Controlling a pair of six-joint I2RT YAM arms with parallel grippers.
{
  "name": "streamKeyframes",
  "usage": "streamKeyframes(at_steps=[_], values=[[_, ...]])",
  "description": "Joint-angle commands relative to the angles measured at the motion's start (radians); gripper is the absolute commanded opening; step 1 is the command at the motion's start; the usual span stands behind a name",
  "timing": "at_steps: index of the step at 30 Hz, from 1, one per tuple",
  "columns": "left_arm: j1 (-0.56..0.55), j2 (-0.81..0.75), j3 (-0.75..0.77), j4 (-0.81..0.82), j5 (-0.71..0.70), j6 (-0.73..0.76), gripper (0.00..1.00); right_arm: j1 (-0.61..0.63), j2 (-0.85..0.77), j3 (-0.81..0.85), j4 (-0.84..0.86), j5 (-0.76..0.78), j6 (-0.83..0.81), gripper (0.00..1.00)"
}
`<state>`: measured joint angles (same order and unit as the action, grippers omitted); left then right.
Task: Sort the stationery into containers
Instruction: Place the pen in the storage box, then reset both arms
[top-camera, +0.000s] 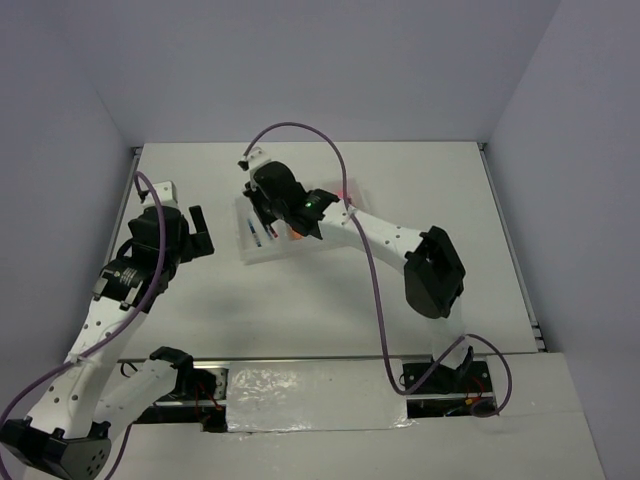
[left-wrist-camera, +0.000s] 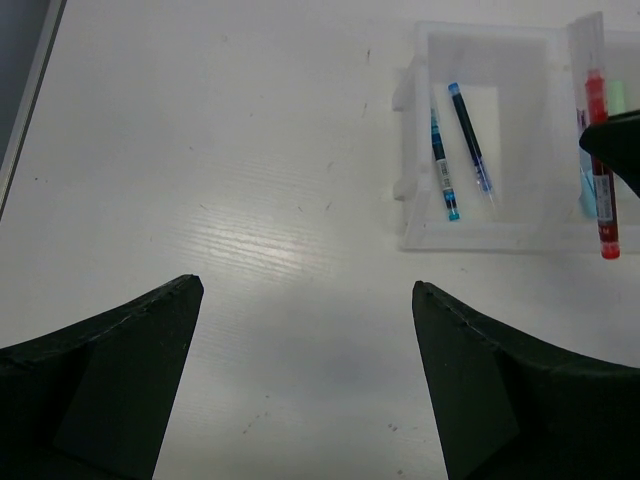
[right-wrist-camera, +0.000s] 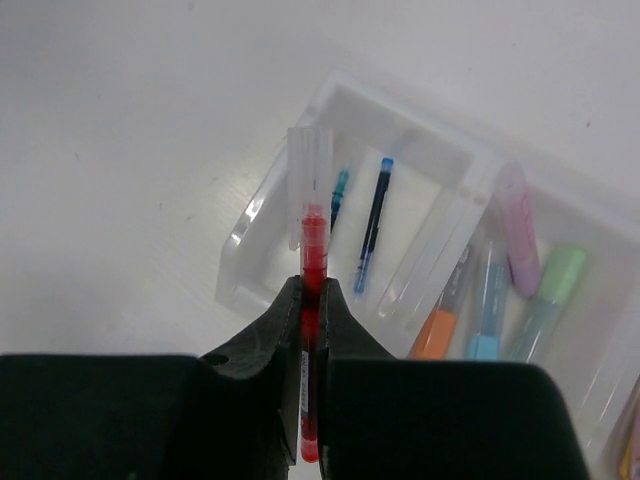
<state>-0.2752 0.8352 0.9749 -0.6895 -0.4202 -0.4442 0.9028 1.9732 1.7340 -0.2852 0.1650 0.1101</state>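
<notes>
Closest to the lens in the right wrist view, the right claw (right-wrist-camera: 312, 300) is clamped tight on the red pen (right-wrist-camera: 314, 252). Its two black fingers pinch the barrel about halfway along. The pen's clear cap end sticks out ahead of the fingertips and the other end runs back between the fingers towards the camera.

The pen is held above the white translucent tray (right-wrist-camera: 232, 270), at the end that holds the thin pens. From the right wrist the cap lines up with that compartment's outer wall, while from the left wrist the pen sits over the divider next to it. I cannot tell which compartment it is truly over, or whether it touches the plastic.

In that end compartment two dark blue pens (right-wrist-camera: 372, 225) lie side by side on the floor, roughly parallel and just apart. The middle compartment holds four short markers packed close together: an orange marker (right-wrist-camera: 437, 335), a light-blue marker (right-wrist-camera: 487, 300), a green marker (right-wrist-camera: 548, 295) and a pale purple marker (right-wrist-camera: 520, 230). The third compartment is mostly cut off by the frame edge.

The left claw (left-wrist-camera: 307, 283) is spread wide with nothing in it. It hangs over bare bench (left-wrist-camera: 250, 150), well to the side of the tray and facing towards it.
</notes>
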Motion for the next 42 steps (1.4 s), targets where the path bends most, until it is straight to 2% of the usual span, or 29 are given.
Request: streamKeyframes(at_steps=[1,9,14,18,21,25,28,29,31,32,33,35,36,39,42], values=[[0.008,-0.015,-0.001,0.019,-0.022,0.012,0.99,-0.034,0.051,0.128,-0.043,-0.024,-0.078,0.08],[0.007,-0.007,0.001,0.016,-0.023,0.012,0.99,-0.077,0.177,0.243,-0.039,-0.147,-0.099,0.13],[0.007,-0.010,-0.001,0.018,-0.020,0.013,0.99,-0.082,0.237,0.280,-0.005,-0.160,-0.099,0.24],[0.007,-0.013,-0.002,0.021,-0.019,0.015,0.99,-0.082,0.268,0.332,-0.019,-0.174,-0.087,0.66],[0.007,-0.013,-0.001,0.019,-0.019,0.015,0.99,-0.085,0.265,0.340,-0.028,-0.167,-0.076,0.89],[0.007,-0.011,0.001,0.016,-0.029,0.012,0.99,-0.091,0.199,0.311,-0.060,-0.121,-0.058,0.92],[0.013,-0.008,0.008,0.004,-0.071,-0.002,0.99,-0.088,0.048,0.178,-0.052,-0.056,-0.012,0.92],[0.019,-0.008,0.011,-0.007,-0.081,-0.013,0.99,-0.090,-0.006,0.070,-0.042,-0.035,0.017,0.92],[0.042,-0.010,0.015,-0.010,-0.098,-0.019,0.99,-0.088,-0.201,-0.054,-0.008,0.016,0.045,0.92],[0.048,-0.016,0.018,-0.013,-0.103,-0.019,0.99,-0.088,-0.270,-0.179,0.001,0.030,0.046,0.92],[0.059,-0.018,0.022,-0.018,-0.114,-0.021,0.99,-0.088,-0.418,-0.241,0.015,0.045,0.051,0.93],[0.065,-0.025,0.030,-0.021,-0.127,-0.021,0.99,-0.085,-0.564,-0.418,0.058,0.080,0.060,0.96],[0.070,-0.028,0.034,-0.024,-0.134,-0.022,0.99,-0.085,-0.697,-0.462,0.064,0.105,0.066,0.97],[0.086,-0.036,0.048,-0.030,-0.152,-0.024,0.99,-0.088,-0.911,-0.568,-0.024,0.218,0.080,1.00],[0.096,-0.050,0.065,-0.044,-0.181,-0.036,0.99,-0.087,-1.031,-0.603,-0.168,0.368,0.103,1.00]])
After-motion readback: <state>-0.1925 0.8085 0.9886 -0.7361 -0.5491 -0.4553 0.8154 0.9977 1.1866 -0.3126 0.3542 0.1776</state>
